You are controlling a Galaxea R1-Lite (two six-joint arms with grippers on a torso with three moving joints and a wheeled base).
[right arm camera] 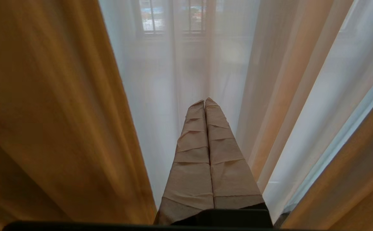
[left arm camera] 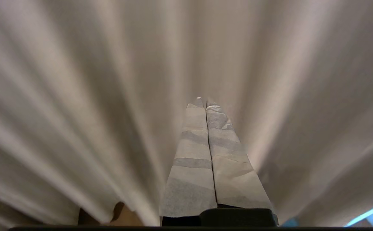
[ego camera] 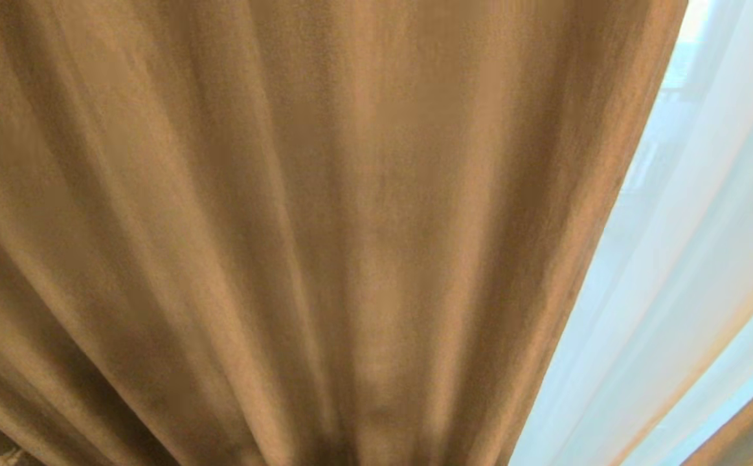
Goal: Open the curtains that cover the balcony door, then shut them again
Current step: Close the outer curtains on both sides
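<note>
Pleated beige-brown thick curtains (ego camera: 285, 226) fill almost the whole head view, with the thin white sheer (ego camera: 693, 259) showing at the right. My left gripper (left arm camera: 204, 103) is shut, its tape-wrapped fingers pressed together and pointing into the folds of the thick drape (left arm camera: 93, 96), holding nothing. My right gripper (right arm camera: 204, 101) is also shut and empty, pointing at the white sheer (right arm camera: 160, 89) between two thick drape panels (right arm camera: 45, 112). The balcony door is hidden behind the fabric; only a blurred barred window (right arm camera: 173, 16) shows through the sheer. Neither arm appears in the head view.
Another edge of thick drape (ego camera: 745, 427) crosses the lower right corner of the head view. A brown patch of floor (left arm camera: 122, 216) shows under the drape's hem in the left wrist view. A pale blue strip (left arm camera: 370, 213) shows at that view's corner.
</note>
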